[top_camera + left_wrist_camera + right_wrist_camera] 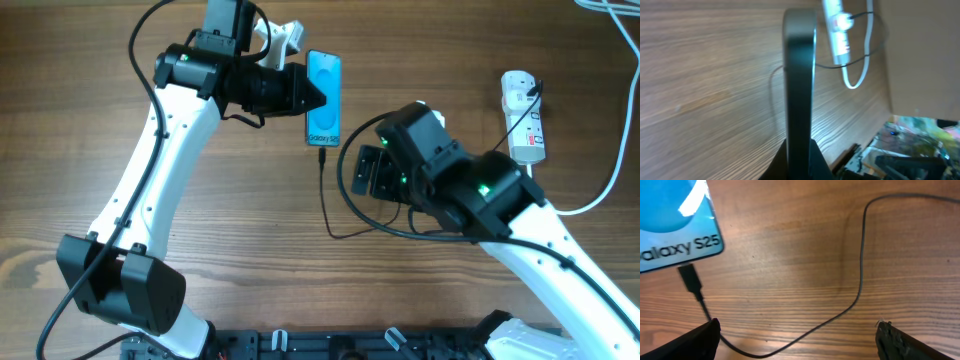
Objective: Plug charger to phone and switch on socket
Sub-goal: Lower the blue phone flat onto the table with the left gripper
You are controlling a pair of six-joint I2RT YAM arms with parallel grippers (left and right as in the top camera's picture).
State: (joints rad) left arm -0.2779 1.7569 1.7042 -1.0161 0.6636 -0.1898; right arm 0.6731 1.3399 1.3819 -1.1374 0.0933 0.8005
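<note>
The charger (690, 278), a thin black cable with a small dark connector, touches the lettered short edge of the cyan-screened phone (323, 95) toward the table's (200, 290) far edge (whether it is seated, I cannot tell). The left gripper (312, 95) clamps the phone, and the right gripper (797, 330) gapes wide.

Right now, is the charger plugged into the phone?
Apparently in: the charger tip sits flush against the phone at its bottom edge.

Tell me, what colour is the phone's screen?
The phone has a bright cyan-blue screen; the overhead view shows it best.
</note>
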